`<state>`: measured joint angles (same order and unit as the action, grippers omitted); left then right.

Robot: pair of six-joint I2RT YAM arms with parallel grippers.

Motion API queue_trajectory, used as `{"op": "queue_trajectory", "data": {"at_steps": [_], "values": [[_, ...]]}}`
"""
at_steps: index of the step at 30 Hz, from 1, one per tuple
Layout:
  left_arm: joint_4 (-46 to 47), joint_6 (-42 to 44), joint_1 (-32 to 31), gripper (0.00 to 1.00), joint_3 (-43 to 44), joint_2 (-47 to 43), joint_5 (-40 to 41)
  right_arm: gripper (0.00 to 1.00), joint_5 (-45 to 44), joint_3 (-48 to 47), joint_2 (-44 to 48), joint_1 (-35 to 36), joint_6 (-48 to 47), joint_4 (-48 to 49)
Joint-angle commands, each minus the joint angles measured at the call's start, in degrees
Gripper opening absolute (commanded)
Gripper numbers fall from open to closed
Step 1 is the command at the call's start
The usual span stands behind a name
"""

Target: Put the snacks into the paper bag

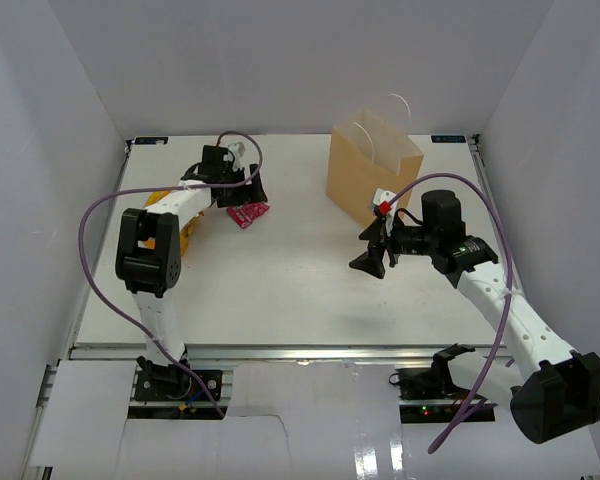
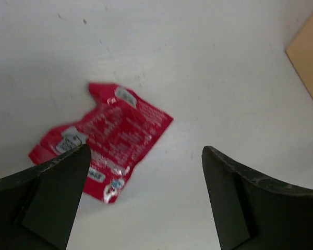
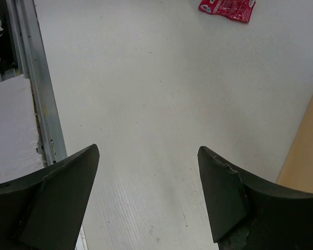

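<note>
A pink-red snack packet point(image 1: 248, 214) lies flat on the table left of centre; it also shows in the left wrist view point(image 2: 107, 136) and far off in the right wrist view point(image 3: 227, 9). My left gripper point(image 1: 252, 188) is open and empty just above and behind it, its left fingertip point(image 2: 57, 182) over the packet's edge. An orange snack bag point(image 1: 176, 222) lies mostly hidden under my left arm. The tan paper bag point(image 1: 372, 172) stands upright at the back right, handles up. My right gripper point(image 1: 372, 252) is open and empty, in front of the bag.
White walls enclose the table on three sides. A metal rail point(image 1: 280, 352) runs along the near edge, also seen in the right wrist view point(image 3: 39, 99). The bag's side shows in the left wrist view point(image 2: 309, 57) and the right wrist view point(image 3: 305, 151).
</note>
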<state>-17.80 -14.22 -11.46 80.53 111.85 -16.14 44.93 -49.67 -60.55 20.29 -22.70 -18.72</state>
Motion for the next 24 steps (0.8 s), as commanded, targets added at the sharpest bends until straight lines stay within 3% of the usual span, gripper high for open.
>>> {"op": "queue_trajectory", "data": {"at_steps": [1,6,13,15,24], "values": [[-5.1,-2.6,-0.1,0.98,8.9,4.7,4.6,0.82,-1.5,0.1,1.2,0.2,0.6,2.2],[-8.6,2.0,-0.8,0.98,14.0,10.3,10.4,0.82,-2.2,1.3,2.8,0.0,0.5,2.2],[-9.2,6.1,-1.5,0.94,12.7,12.5,10.5,0.83,-2.6,2.0,3.3,-0.3,0.0,2.2],[-9.2,6.6,-1.9,0.9,12.0,12.6,10.5,0.83,-2.6,1.9,3.3,-0.4,-0.2,2.1],[-8.6,7.5,-2.0,0.5,7.7,10.8,6.8,0.83,0.8,1.5,2.5,-0.3,-1.6,1.2]]}}
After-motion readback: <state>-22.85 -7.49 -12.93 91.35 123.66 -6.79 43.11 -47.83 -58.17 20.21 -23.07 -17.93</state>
